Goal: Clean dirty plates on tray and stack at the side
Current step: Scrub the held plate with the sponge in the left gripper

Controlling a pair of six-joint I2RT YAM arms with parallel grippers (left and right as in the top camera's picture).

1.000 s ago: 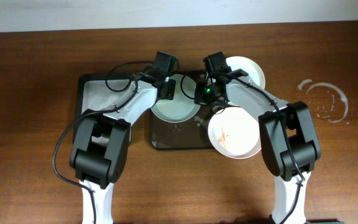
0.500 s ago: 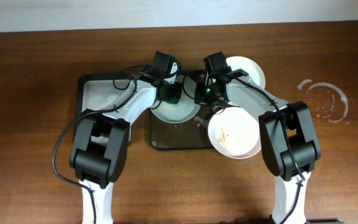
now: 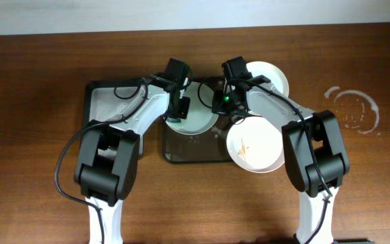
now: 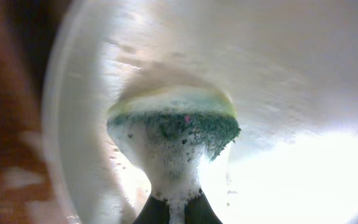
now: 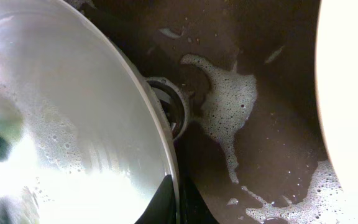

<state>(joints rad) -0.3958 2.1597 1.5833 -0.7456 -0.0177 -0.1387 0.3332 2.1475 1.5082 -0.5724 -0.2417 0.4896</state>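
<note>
The left gripper (image 4: 176, 204) is clamped on a sponge (image 4: 174, 123), pressed against the plate (image 4: 291, 68) straight ahead; the plate's rim is pinched by the right gripper (image 5: 178, 198) over the tray (image 5: 278, 162).

A: What do the arms look like?
B: Two matching arms, seen fr above. Left arm (image 3: 110, 159) & right arm (image 3: 313, 152): chunky black joint blocks w/ rounded corners, linked by smooth white curved shells. White posts at the base.
A: Cables?
B: Thin black cable (image 3: 65, 163) loops off the left arm's outer side. Black wire also runs along each white forearm.
A: Lights, marks?
B: Small green light (image 3: 225, 102) nr the right wrist. Screws, lettering: too small to tell.
A: Fingers?
B: Left gripper (image 4: 176, 208) & right gripper (image 5: 178, 196): only narrow black tips show.
</note>
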